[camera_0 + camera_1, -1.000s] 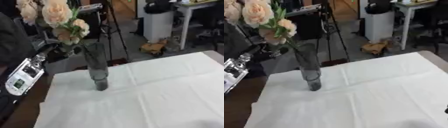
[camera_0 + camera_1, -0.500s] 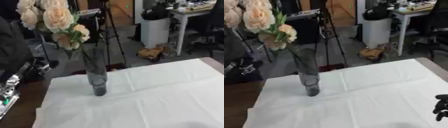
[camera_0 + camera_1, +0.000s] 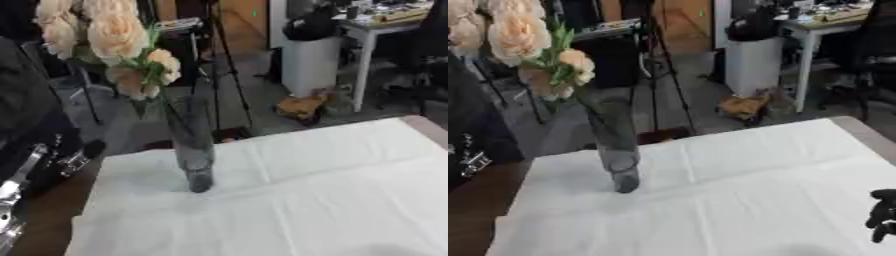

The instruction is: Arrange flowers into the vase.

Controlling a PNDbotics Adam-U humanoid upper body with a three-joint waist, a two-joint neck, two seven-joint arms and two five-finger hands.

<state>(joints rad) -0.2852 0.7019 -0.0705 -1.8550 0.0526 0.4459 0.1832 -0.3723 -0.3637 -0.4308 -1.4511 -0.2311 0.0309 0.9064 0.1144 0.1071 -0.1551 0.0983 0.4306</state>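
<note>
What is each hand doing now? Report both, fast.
Left hand: in view at the left edge, open.
Right hand: at the right edge, fingers curled, holding nothing.

Pale peach and cream flowers point(image 3: 109, 37) with green leaves stand in a smoky grey, see-through vase point(image 3: 192, 145). A plain white cloth point(image 3: 289, 200) covers the worktop point(image 3: 470, 210), whose bare brown wood shows at nine o'clock. The right robot hand point(image 3: 881, 215), at four o'clock, is black.
</note>
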